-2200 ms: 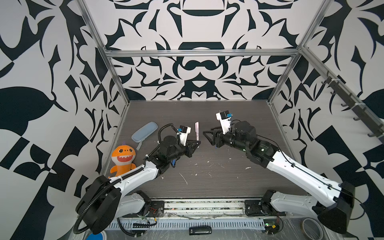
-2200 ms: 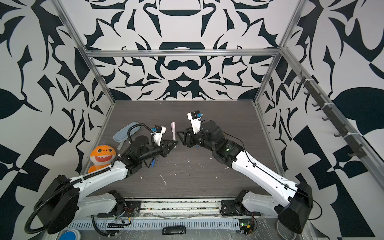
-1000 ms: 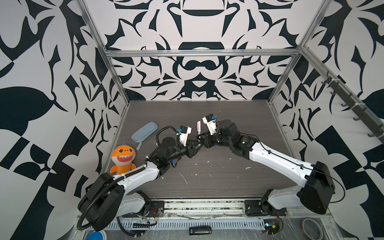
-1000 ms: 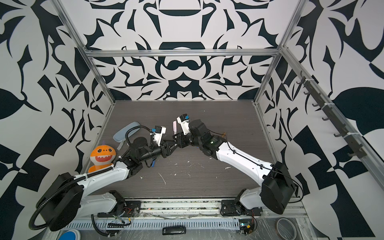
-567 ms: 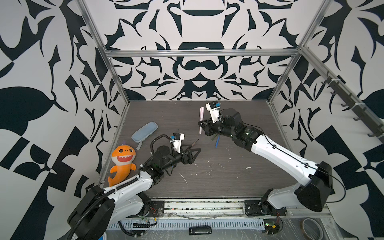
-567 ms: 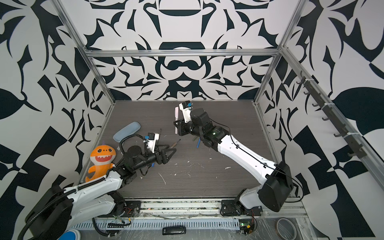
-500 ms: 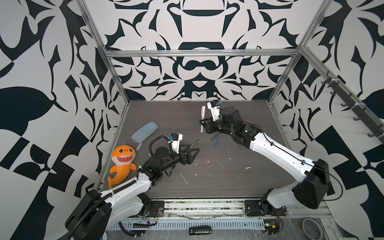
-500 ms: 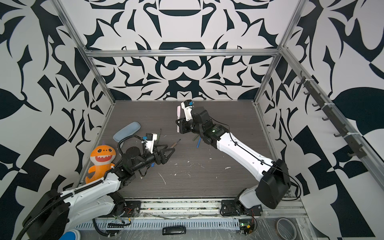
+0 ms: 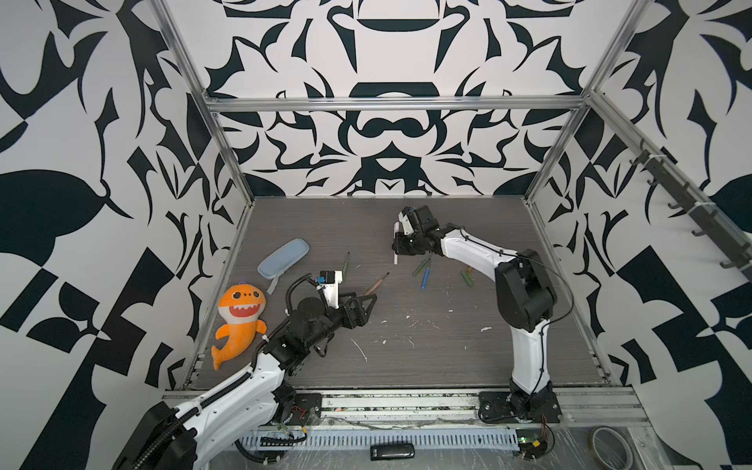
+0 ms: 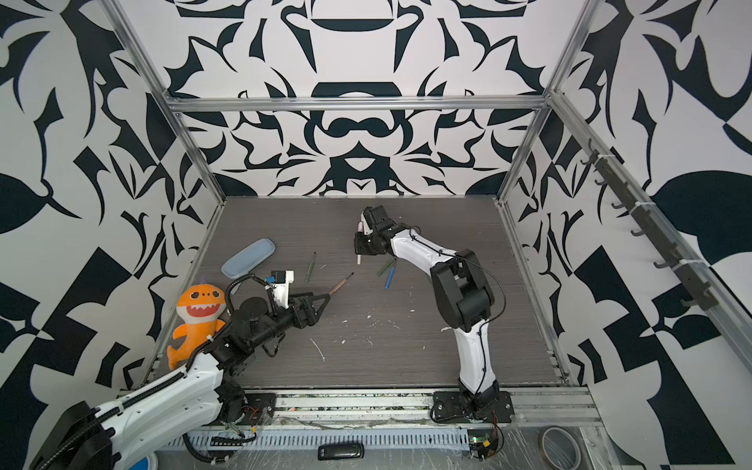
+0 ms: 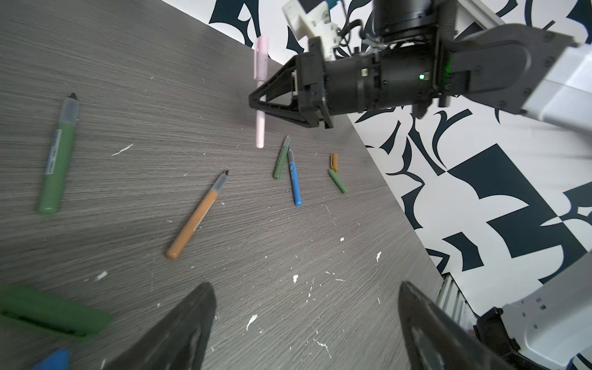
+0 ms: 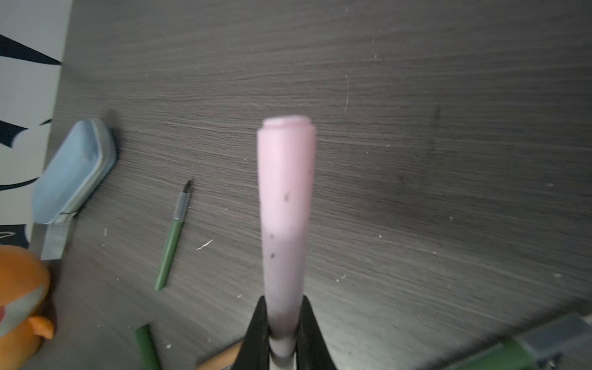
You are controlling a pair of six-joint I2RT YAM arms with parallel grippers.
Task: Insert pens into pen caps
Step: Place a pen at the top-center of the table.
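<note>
over the dark wood-grain table [image 9: 447, 366] the capped pink pen [image 11: 262, 61] stands upright, pinched in my right gripper [image 11: 258, 104]. the orange-brown pen [image 11: 195, 217] lies flat just ahead of my left gripper [image 11: 304, 288] — spread, empty — tip pointing away; left is nearer.

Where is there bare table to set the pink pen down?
Bare: far strip of table between back wall and pencil case; near middle, only white flecks. Crowded: blue pen, green pen and green cap by the right arm.
</note>
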